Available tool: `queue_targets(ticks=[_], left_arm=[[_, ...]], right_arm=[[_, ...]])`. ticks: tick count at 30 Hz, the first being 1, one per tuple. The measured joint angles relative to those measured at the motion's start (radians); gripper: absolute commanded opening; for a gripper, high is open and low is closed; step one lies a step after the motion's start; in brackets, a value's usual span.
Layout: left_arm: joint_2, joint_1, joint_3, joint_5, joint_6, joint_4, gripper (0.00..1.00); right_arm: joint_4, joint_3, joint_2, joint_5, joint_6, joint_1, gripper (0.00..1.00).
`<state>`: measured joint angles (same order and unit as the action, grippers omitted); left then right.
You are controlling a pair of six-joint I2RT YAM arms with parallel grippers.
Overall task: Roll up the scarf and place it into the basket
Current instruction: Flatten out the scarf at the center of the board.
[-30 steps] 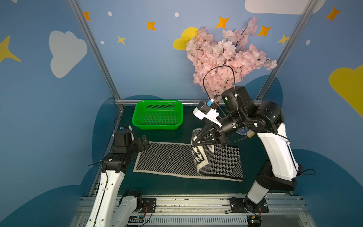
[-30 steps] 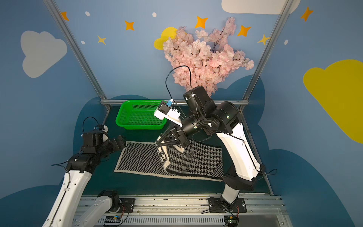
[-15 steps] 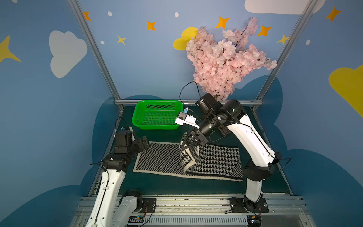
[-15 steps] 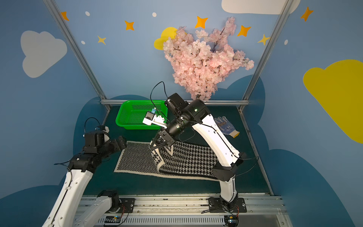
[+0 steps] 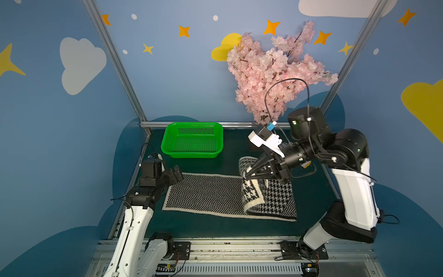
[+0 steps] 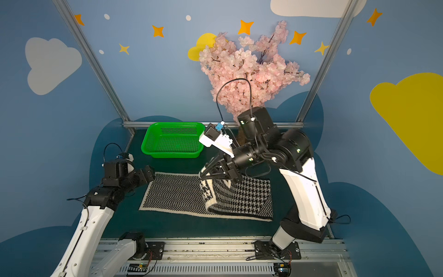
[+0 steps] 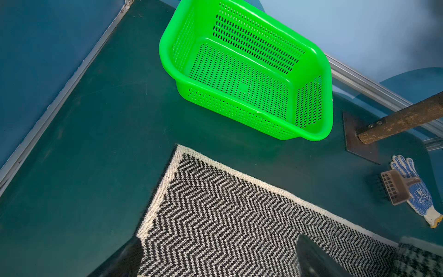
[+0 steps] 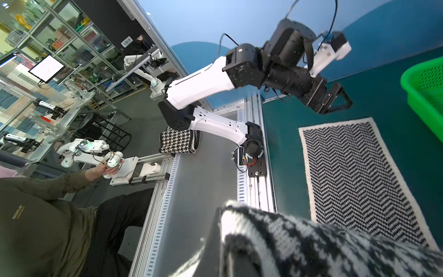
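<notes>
Blue cloud-painted walls [image 5: 179, 84], pink blossom tree [image 5: 271, 72], teal mat [image 5: 215, 227]; probably shelving [image 8: 60, 36] beyond.

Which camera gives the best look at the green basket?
The left wrist view: the green basket is whole, close and empty. Both top views show it whole but smaller; the right wrist view catches only one corner.

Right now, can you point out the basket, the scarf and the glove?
basket [image 5: 191, 155]: in a top view, near wall
scarf [image 5: 203, 191]: in a top view, flat zigzag part
glove [image 7: 420, 195]: left wrist view, palm
</notes>
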<state>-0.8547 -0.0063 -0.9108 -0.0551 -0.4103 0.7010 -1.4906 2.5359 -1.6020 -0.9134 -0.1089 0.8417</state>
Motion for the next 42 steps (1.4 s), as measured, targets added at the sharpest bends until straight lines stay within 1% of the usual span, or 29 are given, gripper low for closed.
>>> queue_targets(ticks=[3,6,8,14,20,25,30,35,42], left_arm=[[0.000,0.000,0.005,0.000,-0.003,-0.001,1.00],[0.000,0.000,0.010,0.000,-0.005,0.000,1.00],[0.001,0.000,0.012,0.000,-0.005,0.000,1.00],[0.008,0.000,0.017,0.000,-0.003,-0.004,1.00],[0.005,0.000,0.023,0.000,0.002,-0.010,1.00],[0.005,0.001,0.023,0.000,0.003,-0.022,1.00],[0.005,0.002,0.023,0.000,0.003,-0.025,1.00],[0.006,0.002,0.024,0.000,0.003,-0.029,1.00],[0.006,0.003,0.024,-0.005,0.003,-0.029,1.00]], right_arm=[[0.006,0.013,0.023,-0.016,0.006,-0.017,0.01],[0.016,0.013,0.003,-0.032,0.011,-0.030,0.02],[0.029,0.008,-0.029,-0.038,0.015,-0.031,0.02],[0.116,-0.083,-0.158,-0.037,0.049,-0.037,0.02],[0.194,-0.097,-0.257,-0.039,0.088,-0.037,0.01],[0.249,-0.124,-0.327,-0.052,0.108,-0.011,0.01],[0.285,-0.134,-0.439,-0.057,0.110,0.042,0.00],[0.327,-0.172,-0.524,-0.070,0.127,0.072,0.00],[0.355,-0.153,-0.634,-0.110,0.132,0.091,0.01]])
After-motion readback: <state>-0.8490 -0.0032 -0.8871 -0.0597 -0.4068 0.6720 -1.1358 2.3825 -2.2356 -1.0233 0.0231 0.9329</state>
